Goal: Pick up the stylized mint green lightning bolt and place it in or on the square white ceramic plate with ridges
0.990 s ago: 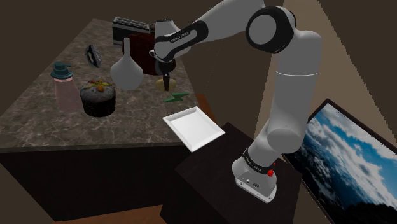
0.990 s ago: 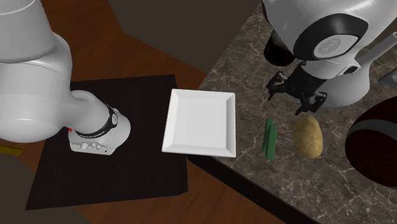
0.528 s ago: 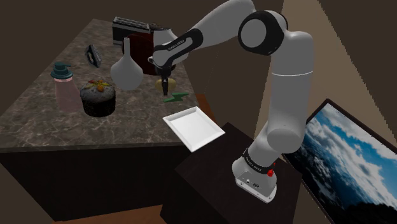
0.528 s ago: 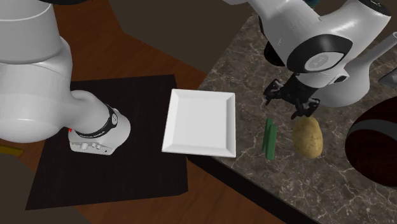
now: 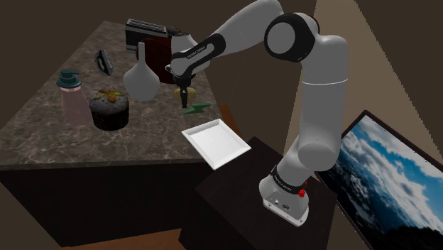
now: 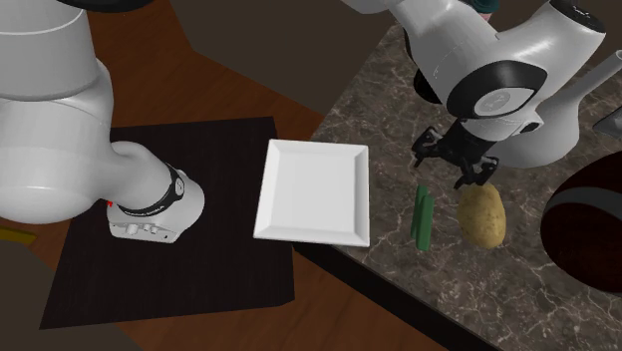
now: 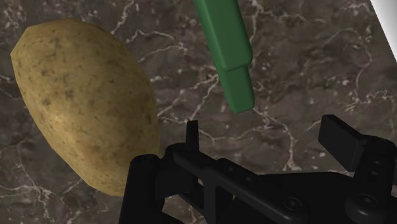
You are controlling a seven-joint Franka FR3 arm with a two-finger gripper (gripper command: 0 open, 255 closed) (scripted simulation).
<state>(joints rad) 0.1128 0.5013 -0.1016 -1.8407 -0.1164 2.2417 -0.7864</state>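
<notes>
Gripper [image 7: 266,130], fingers spread apart and holding nothing, hovers near the potato [image 6: 481,213], while the green lightning bolt [image 6: 422,215] lies flat on the dark marbled counter [image 6: 518,289] just beside that potato, between it and the square white plate [image 6: 314,189].

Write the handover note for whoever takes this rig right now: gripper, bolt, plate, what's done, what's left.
Gripper: fingers open, holding nothing, low over the counter beside the potato, near one end of the green bolt.
Bolt: flat on the counter between the potato and the white plate, untouched.
Plate: at the counter's edge by the stand, nothing on it.
Done: nothing grasped yet.
Left: lower over the bolt, close, lift, carry to the plate, release.
</notes>
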